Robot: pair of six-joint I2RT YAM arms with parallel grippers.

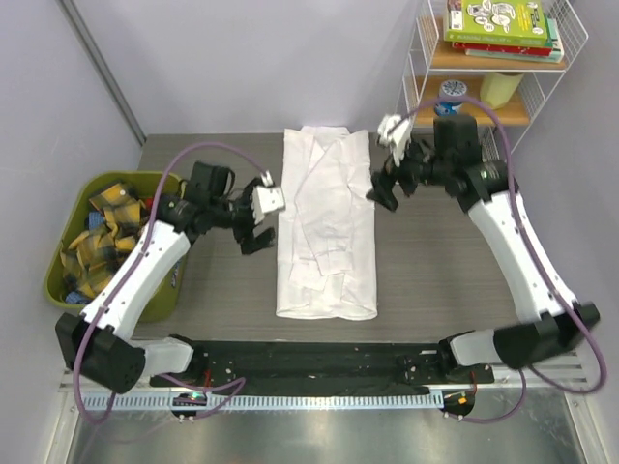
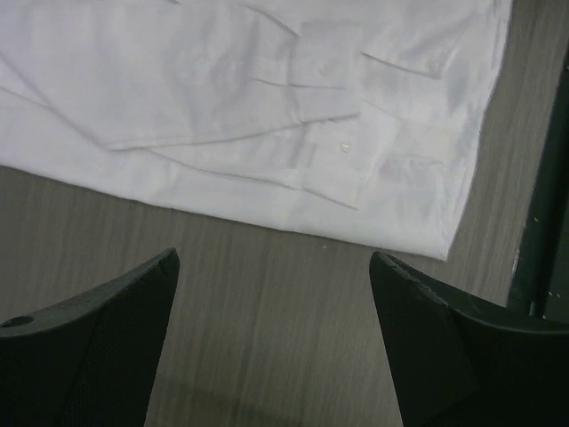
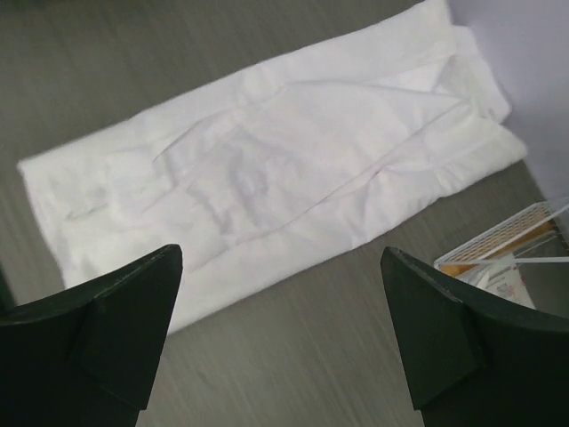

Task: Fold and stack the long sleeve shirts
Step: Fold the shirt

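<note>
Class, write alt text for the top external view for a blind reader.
A white long sleeve shirt, folded into a long strip, lies between the open left pincer and open right pincer. A green bin of plaid cloths sits at left.

A grey wood-grain table (image 1: 445, 280) has a long black mat (image 1: 309, 362) along its near edge. Off the table's left edge sits an olive-green plastic bin (image 1: 56, 290) heaped with yellow-and-black plaid cloths (image 1: 97, 227). Beyond the table's far right corner, a white wire shelf rack (image 1: 474, 61) holds stacked books (image 1: 498, 21).

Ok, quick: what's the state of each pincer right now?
Left pincer: open, holding nothing.
Right pincer: open, holding nothing.
</note>
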